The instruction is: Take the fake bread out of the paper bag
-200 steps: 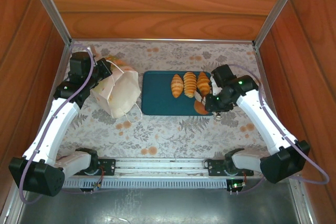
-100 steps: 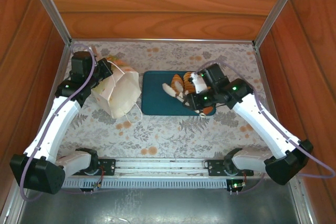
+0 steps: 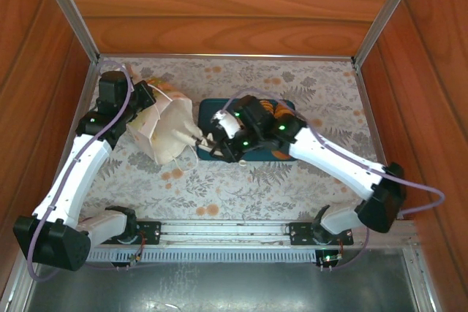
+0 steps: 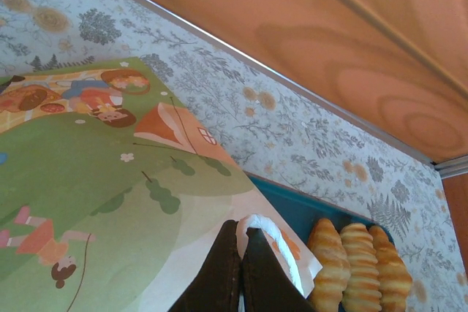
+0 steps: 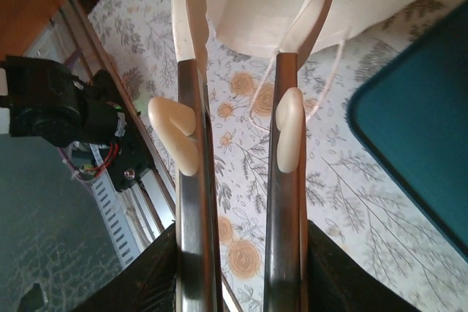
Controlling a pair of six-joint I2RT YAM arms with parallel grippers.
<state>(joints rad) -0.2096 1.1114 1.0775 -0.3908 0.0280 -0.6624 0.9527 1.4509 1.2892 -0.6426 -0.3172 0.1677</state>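
Left tool (image 4: 240,242) clamps the rim of a white, green-panelled paper bag (image 3: 164,133); right tool (image 5: 236,63), spread wide and empty, sits at the bag's mouth, probably about to reach inside; golden toy fake bread (image 4: 358,268) lies inside the bag.

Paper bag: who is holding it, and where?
The left gripper pinches the paper bag at its rim, beside the cord handle. The right gripper is open and empty.

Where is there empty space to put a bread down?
Bare flowery cloth lies right of the teal tray, along the wooden back wall, and in front toward the metal rail. It is crowded between the white paper bag and tray, where the right gripper holds its jaws open.
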